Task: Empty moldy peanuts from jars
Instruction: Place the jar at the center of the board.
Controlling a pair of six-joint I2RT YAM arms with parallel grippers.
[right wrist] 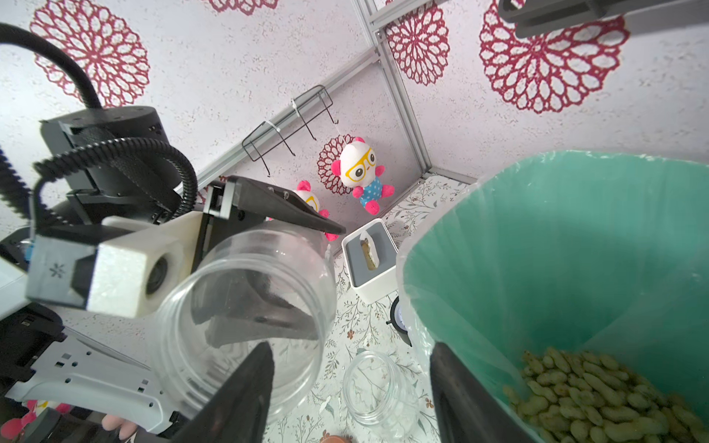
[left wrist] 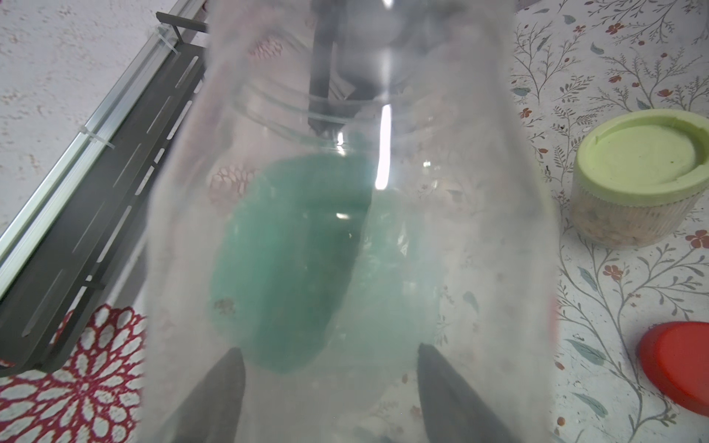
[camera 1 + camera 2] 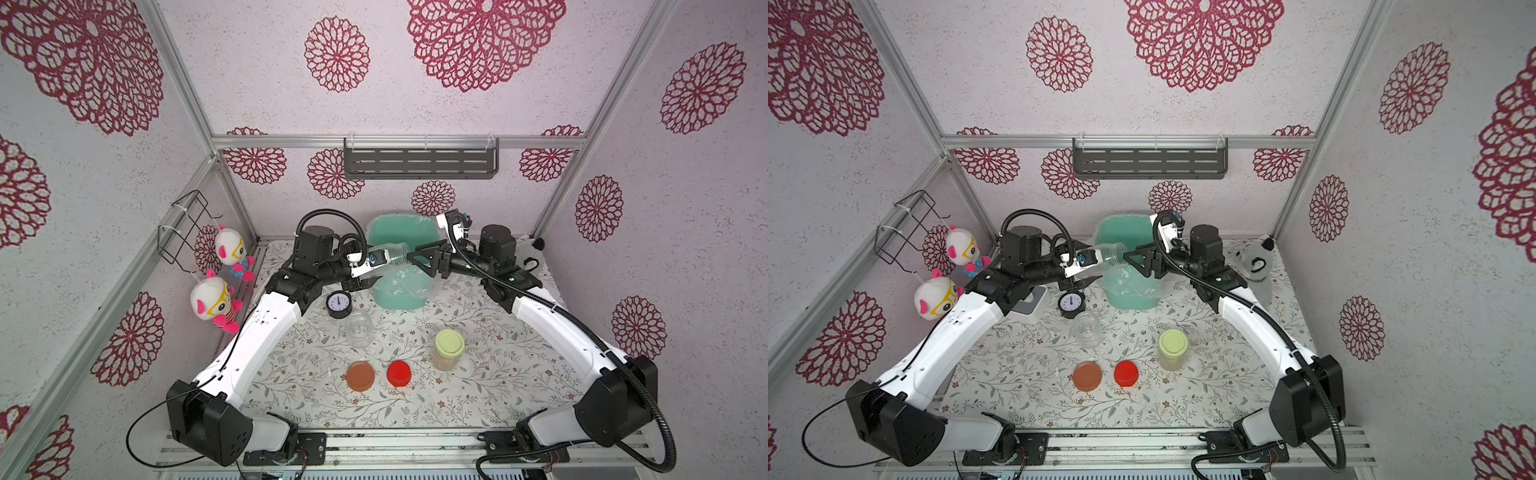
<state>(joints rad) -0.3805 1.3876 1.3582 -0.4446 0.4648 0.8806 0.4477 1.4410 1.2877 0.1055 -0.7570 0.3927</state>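
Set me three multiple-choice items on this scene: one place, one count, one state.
1. The dumped peanuts lie: A in the wire basket; B in the teal bin; C on the wall shelf.
2. Loose lids on the table: A one; B three; C two.
3. The clear jar in the left gripper is: A empty; B full; C lidded.
Key: 1 B, they pile at the bin's bottom; 2 C, a brown-orange lid and a red lid; 3 A, nothing shows through its walls.

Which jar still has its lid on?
The jar with the pale green lid, still holding peanuts. The other two are open and empty: the upright jar by the clock, the tilted jar held at the green bin.
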